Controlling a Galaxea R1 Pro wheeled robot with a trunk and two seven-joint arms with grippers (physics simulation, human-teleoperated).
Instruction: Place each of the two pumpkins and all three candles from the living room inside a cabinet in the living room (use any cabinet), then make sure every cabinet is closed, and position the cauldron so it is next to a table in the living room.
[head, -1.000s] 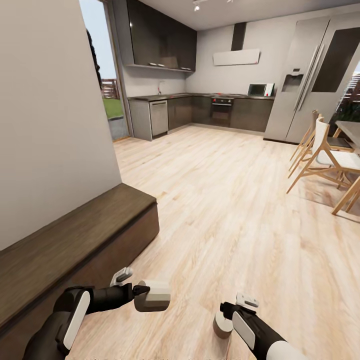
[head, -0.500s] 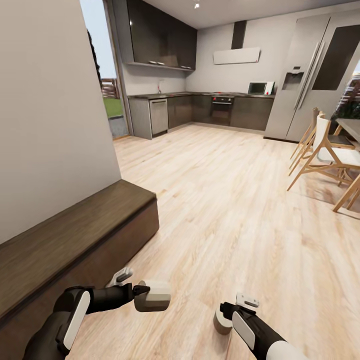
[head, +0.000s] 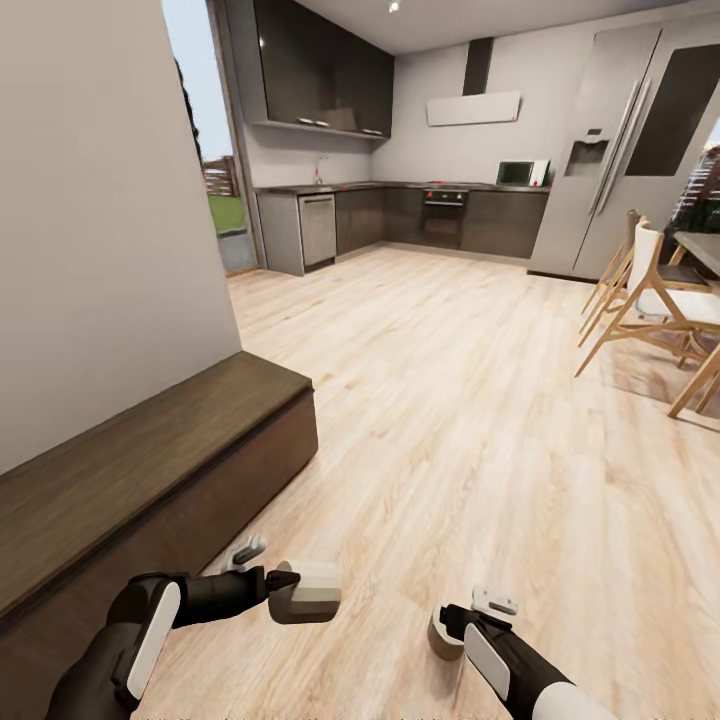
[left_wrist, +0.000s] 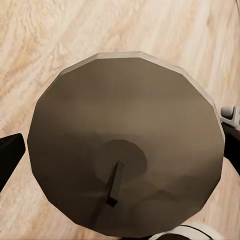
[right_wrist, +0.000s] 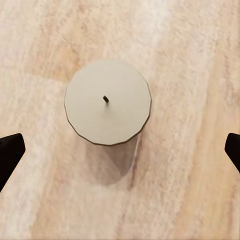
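2 candles show: the left gripper (head: 285, 590) pinches one candle (head: 305, 591) at 7 o'clock beside the cabinet (head: 150, 480); the right gripper (right_wrist: 120, 150), fingers spread, hovers above another candle (right_wrist: 107, 102) on the floor (head: 460, 400) at 5 o'clock.

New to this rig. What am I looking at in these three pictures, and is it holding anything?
It is a simulated wheeled robot with two arms. The wide picture is from its head camera, looking down over both arms; the other two are from cameras by each gripper. The left gripper is shut on a beige candle. The right gripper is open, jaws wide of a second candle that seems to stand on the wood floor. The long dark cabinet at its left is closed.
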